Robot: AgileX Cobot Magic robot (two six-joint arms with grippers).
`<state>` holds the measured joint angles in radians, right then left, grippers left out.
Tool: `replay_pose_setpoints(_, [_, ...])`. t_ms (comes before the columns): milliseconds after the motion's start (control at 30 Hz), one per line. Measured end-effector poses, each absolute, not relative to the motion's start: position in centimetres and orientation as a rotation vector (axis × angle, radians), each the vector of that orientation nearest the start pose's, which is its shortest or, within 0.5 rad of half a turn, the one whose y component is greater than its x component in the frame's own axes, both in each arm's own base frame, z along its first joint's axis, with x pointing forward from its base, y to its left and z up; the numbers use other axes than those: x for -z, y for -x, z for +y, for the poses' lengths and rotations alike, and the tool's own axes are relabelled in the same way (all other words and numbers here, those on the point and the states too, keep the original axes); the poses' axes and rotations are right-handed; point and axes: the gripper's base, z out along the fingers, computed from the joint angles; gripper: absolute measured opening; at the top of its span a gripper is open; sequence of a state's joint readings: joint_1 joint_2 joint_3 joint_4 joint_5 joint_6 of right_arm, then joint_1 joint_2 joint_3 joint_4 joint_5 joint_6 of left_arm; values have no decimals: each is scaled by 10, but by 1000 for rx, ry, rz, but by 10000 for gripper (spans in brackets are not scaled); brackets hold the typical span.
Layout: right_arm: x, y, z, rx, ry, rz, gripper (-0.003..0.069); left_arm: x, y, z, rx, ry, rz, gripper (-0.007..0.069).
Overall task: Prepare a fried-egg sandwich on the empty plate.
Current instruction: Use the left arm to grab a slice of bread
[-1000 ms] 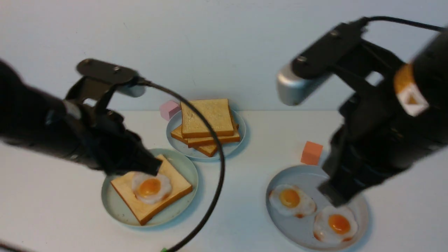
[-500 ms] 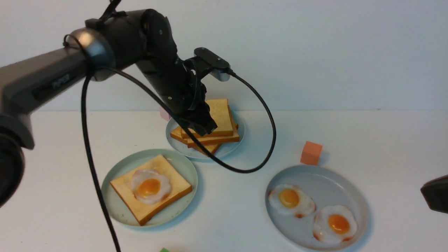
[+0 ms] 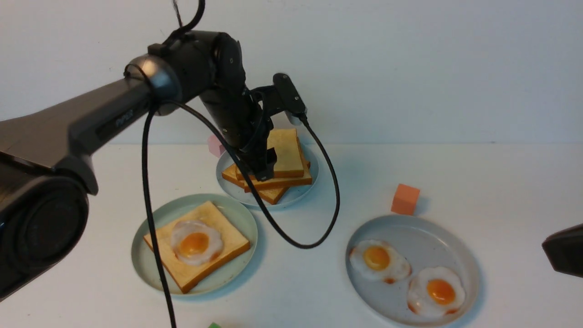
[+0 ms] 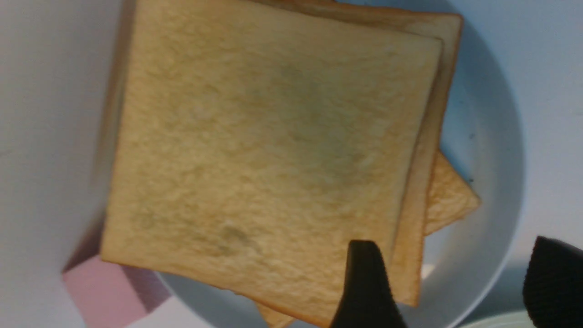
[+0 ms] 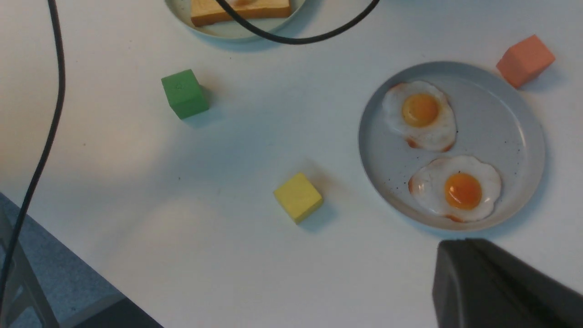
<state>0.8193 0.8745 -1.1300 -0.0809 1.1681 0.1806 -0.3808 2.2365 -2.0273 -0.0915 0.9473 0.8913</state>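
Spread wide now and empty, my left claw (image 4: 451,248) has tipped steeper over the stacked square golden toast slices (image 3: 286,152), the round mint-green plate (image 3: 150,269) of egg-topped toast (image 3: 196,248) lying left of it, nearer me, on a white tabletop (image 3: 319,282) before a pale wall (image 3: 410,68).

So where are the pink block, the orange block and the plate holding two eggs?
pink block (image 4: 107,294), left wrist view, on its paler face.
orange block (image 3: 405,199), front view, on the middle of its near side.
grey plate (image 3: 432,237), front view, on its bare far part.
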Motion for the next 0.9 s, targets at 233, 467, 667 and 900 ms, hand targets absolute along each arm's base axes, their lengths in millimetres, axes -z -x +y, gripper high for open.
replay_pose_setpoints(233, [-403, -100, 97, -360, 765, 2303, 6, -208, -473, -194, -108, -1547, 2128, 483])
replay_pose_setpoints(467, [-403, -100, 97, -360, 765, 2303, 6, -192, -477, -194, -122, -1561, 2134, 416])
replay_pose_setpoints(667, [-403, -100, 97, -360, 765, 2303, 6, -192, -479, -194, -136, -1558, 2122, 267])
replay_pose_setpoints(900, [-403, -100, 97, -360, 765, 2303, 8, -192, -479, -195, -135, -1555, 2120, 47])
